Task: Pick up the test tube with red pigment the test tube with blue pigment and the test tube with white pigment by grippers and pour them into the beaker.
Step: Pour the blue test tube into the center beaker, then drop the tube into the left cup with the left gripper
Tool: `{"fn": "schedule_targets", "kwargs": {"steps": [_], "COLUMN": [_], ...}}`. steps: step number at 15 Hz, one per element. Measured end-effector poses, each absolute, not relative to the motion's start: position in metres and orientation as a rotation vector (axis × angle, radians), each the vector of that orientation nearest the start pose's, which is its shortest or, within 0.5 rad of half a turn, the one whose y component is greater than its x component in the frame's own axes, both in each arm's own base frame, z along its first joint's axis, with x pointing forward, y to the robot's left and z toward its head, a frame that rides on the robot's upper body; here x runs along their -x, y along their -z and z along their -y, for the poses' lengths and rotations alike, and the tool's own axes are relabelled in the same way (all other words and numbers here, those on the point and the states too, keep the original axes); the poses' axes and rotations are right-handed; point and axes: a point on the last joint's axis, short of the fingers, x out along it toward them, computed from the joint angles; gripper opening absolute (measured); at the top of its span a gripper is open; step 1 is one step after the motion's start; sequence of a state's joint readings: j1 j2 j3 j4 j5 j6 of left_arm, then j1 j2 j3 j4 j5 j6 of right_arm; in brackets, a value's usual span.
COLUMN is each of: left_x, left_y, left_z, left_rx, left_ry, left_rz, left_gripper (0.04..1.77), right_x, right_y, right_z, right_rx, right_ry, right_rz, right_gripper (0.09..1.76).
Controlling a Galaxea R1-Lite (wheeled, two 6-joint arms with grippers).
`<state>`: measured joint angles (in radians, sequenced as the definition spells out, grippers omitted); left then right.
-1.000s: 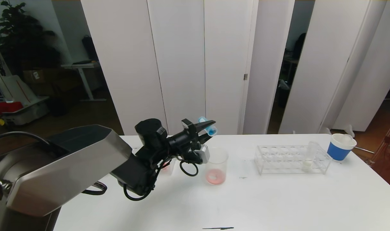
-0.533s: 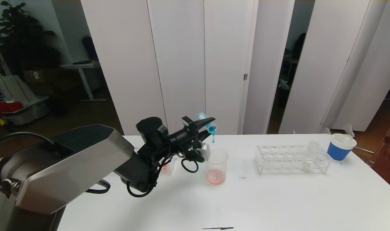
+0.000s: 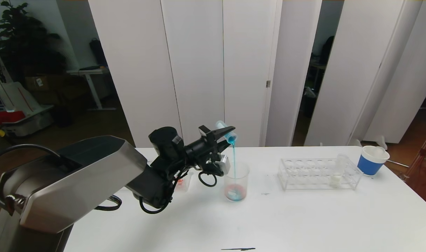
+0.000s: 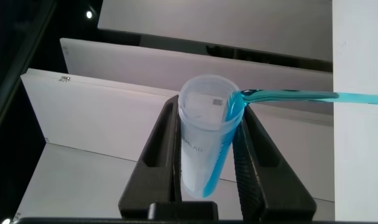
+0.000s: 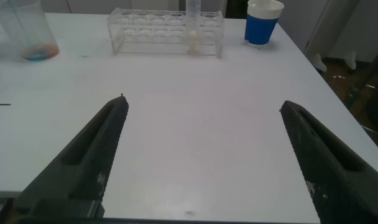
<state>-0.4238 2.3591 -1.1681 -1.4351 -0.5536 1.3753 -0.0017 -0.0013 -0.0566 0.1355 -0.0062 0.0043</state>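
Clearly, the test tube with blue pigment [image 3: 226,132] is clamped between the shut fingers of the left claw [image 3: 224,134], tipped mouth-down above the beaker [image 3: 236,181], which stands toward the rear of the tabletop [image 3: 304,217], left of its middle. A thin blue stream [image 3: 233,157] is seen falling from the tube's mouth into the beaker, where blue liquid is spreading over a reddish layer at the bottom. In the left wrist view the tube [image 4: 204,134] is gripped at both sides and the stream leaves its lip sideways.

A small container with red content [image 3: 182,182] is half hidden behind the left arm's cables and cannot be made out fully. The test tube with white pigment [image 3: 336,171] is left standing in the clear rack [image 3: 318,174] near the rear right corner, beside a blue-and-white paper cup [image 3: 371,160].

The right claw [image 5: 204,155] is seen only in its own wrist view, spread wide open with nothing held, low over the tabletop's near right part.
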Motion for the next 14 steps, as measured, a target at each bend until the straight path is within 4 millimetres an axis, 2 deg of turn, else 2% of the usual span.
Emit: {"fn": "schedule_targets", "kwargs": {"steps": [14], "left_x": [-0.4009], "left_y": [-0.1073], "left_z": [0.2009], "left_rx": [-1.277], "left_ry": [0.619], "left_rz": [0.920], "left_gripper": [0.56], "right_x": [0.0278], "right_y": [-0.0771], "right_z": [0.0001], "right_rx": [-0.005], "right_ry": [0.008], "right_rz": [-0.078], "right_gripper": [1.75]}}
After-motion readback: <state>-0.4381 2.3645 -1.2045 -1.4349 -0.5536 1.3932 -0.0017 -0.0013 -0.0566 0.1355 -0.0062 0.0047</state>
